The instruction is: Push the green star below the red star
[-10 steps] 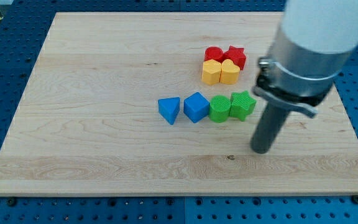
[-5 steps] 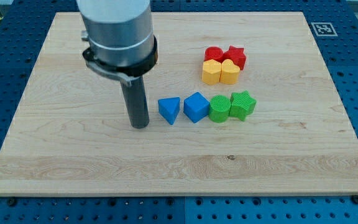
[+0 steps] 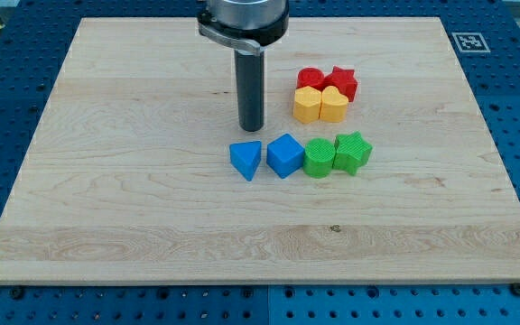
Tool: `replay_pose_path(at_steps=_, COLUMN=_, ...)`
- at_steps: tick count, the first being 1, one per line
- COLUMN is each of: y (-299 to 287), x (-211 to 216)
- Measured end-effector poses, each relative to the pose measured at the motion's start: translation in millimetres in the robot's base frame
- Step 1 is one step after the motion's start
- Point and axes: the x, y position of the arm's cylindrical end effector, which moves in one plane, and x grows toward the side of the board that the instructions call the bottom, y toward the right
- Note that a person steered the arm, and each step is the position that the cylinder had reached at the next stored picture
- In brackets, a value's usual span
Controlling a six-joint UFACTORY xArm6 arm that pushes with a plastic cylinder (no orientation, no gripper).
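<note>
The green star (image 3: 353,152) sits at the right end of a row of blocks in the middle of the board. The red star (image 3: 341,82) sits above it, at the top right of a tight cluster, with a yellow heart (image 3: 334,105) between the two stars. My tip (image 3: 252,127) rests on the board just above the blue triangle (image 3: 246,160), well to the left of both stars and touching no block.
The row reads, left to right, blue triangle, blue cube (image 3: 285,155), green round block (image 3: 319,158), green star. The cluster also holds a red round block (image 3: 311,78) and a yellow hexagon (image 3: 307,105). The wooden board (image 3: 106,208) lies on a blue perforated table.
My tip swept from the right of the green star to the left of the blue triangle, then up and right to just above the triangle. No block has moved.
</note>
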Motion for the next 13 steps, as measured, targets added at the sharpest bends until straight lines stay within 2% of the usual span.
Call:
replay_pose_path(at_steps=2, y=39, x=3)
replay_pose_path(at_steps=6, y=100, x=46)
replay_pose_path(at_steps=8, y=129, x=70)
replay_pose_path(at_steps=11, y=142, x=124)
replay_pose_path(at_steps=13, y=154, x=97)
